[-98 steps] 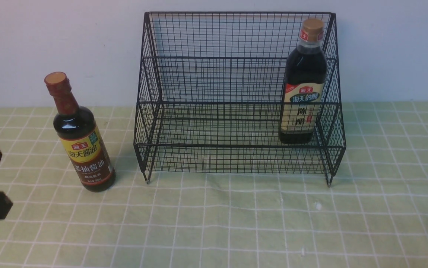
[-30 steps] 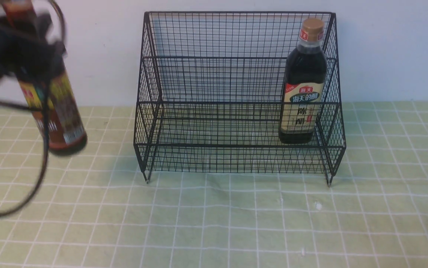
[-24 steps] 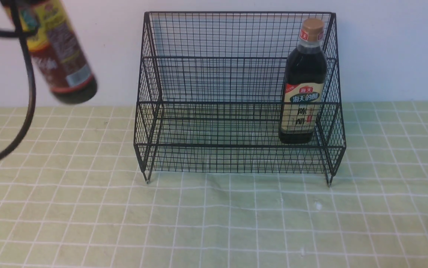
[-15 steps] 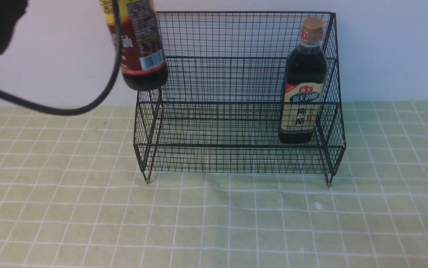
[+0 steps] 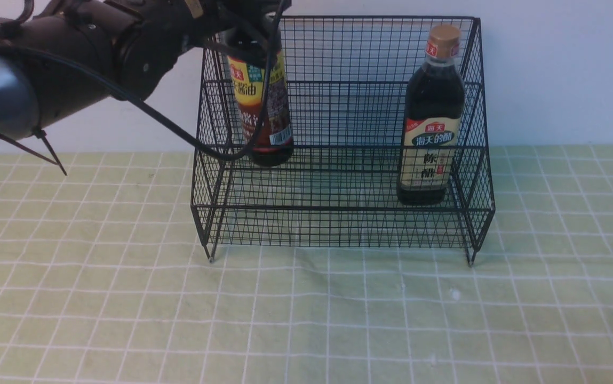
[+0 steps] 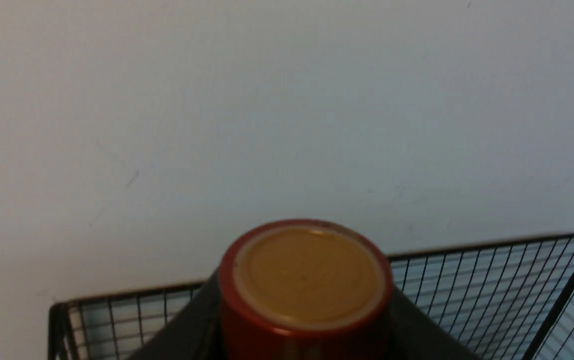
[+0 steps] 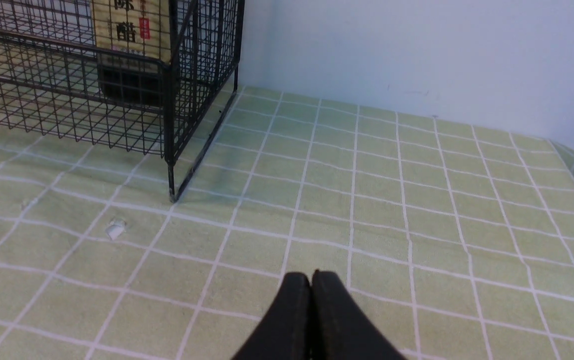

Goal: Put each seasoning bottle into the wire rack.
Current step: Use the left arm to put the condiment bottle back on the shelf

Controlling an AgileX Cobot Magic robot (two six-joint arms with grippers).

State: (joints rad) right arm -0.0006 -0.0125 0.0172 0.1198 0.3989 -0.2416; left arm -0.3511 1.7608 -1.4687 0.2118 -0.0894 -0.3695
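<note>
Slim bottle (image 5: 261, 101) hangs cap-up inside the left end of the rack (image 5: 338, 229), its long axis near vertical and its base tipped slightly rightward. The base does not touch a tier. Your left gripper (image 5: 246, 37) pinches it high up, dark fingers (image 6: 194, 325) flanking it below the cap. The big bottle (image 5: 430, 117) stands upright, cap up, at the right end of the lower tier. Your right gripper (image 7: 311, 282) hovers over the cloth (image 7: 416, 200), jaws pressed together.
</note>
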